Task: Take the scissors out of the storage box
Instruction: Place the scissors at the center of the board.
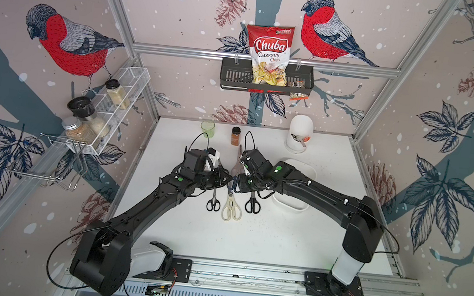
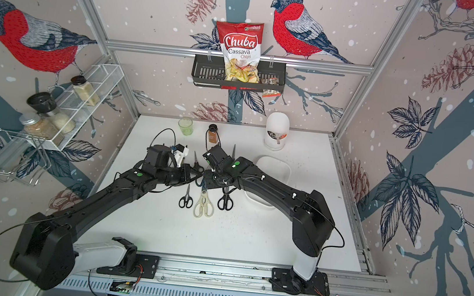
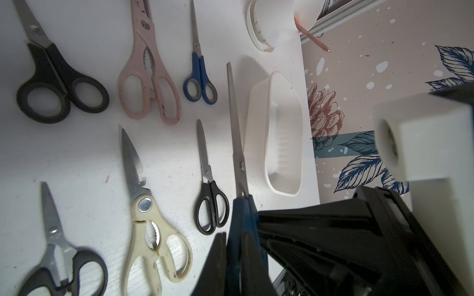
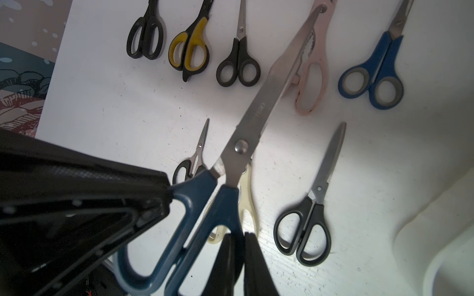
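Observation:
A large pair of navy blue scissors (image 4: 246, 143) hangs above the table with both grippers on its handles. My left gripper (image 3: 234, 237) is shut on one handle, and my right gripper (image 4: 239, 235) is shut on the other loop. In both top views the grippers meet at mid-table, just left of the storage box (image 1: 312, 171) (image 2: 285, 166). The box (image 3: 282, 128) looks empty. Several more scissors lie on the table: cream (image 1: 232, 209), pale pink (image 3: 148, 84), small blue (image 3: 200, 82), yellow-and-black (image 4: 189, 48) and black (image 1: 213, 202) pairs.
At the back of the table stand a white domed container (image 1: 298, 134), a spice jar (image 1: 235, 136) and a green cup (image 1: 207, 128). A black wall basket (image 1: 232, 75) holds a chips bag. A wire rack (image 1: 127, 90) with jars hangs on the left wall.

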You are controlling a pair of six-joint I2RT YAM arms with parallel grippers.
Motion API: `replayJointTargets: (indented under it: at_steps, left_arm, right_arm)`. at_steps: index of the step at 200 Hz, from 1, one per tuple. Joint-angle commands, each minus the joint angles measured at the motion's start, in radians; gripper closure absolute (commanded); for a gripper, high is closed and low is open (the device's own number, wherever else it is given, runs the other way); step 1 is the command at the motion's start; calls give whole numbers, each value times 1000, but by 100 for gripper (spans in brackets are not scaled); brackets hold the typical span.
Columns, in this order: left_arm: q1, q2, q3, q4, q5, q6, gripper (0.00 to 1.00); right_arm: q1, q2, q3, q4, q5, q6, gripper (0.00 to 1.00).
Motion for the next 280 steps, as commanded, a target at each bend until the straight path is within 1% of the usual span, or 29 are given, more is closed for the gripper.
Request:
replayJointTargets:
  at_steps: [1,32,49,55,56,64,77,86,98,118,136,162,175,203,221,247,256,280]
  left_arm:
    - [-2,7,-12,35,27,1,90]
    - [-2,14,-35,54,56,-23,92]
    - [-2,13,-45,55,54,-28,92]
    - [-2,11,-47,55,51,-27,93]
    - [-2,11,-47,55,50,-27,93]
    - [-2,7,-46,54,45,-29,93]
    - [-3,1,-47,52,36,-30,93]
    - [-1,-2,-47,53,30,-30,93]
    - [-1,-4,-48,54,25,-32,93]
    - [-1,-1,-52,54,15,-29,93]
    - [0,-6,-61,39,-14,-5,93]
    - [20,-23,-71,-48,-79,79,92]
    - [54,-38,-79,-102,-92,130,92]
    - [168,-73,-97,-216,-116,222,91]
    - [185,-75,-98,-267,-165,261,90]
    - [185,-57,-114,-287,-205,258,90]
    - [186,-50,-105,-305,-235,253,90]
    - [217,-45,-91,-330,-261,241,89]
  right_arm:
    - [5,3,9,46,-9,4,100]
    - [8,13,17,48,-3,4,100]
    - [10,17,20,46,0,6,100]
    - [9,16,20,45,6,9,95]
    - [9,16,20,44,7,10,93]
    - [9,14,19,40,18,14,89]
    - [10,10,14,37,32,19,75]
    - [8,7,10,36,40,21,68]
    - [6,-1,7,29,61,27,61]
    - [-4,-30,-13,36,76,37,53]
    - [-26,-70,-52,67,69,53,50]
    - [-78,-128,-123,109,29,79,49]
    - [-97,-151,-155,122,17,80,49]
    - [-118,-176,-194,133,2,70,49]
    - [-120,-173,-200,134,-6,58,49]
    - [-123,-162,-197,134,-19,40,49]
    - [-123,-162,-195,132,-20,32,49]
    - [-125,-168,-199,124,-9,12,49]
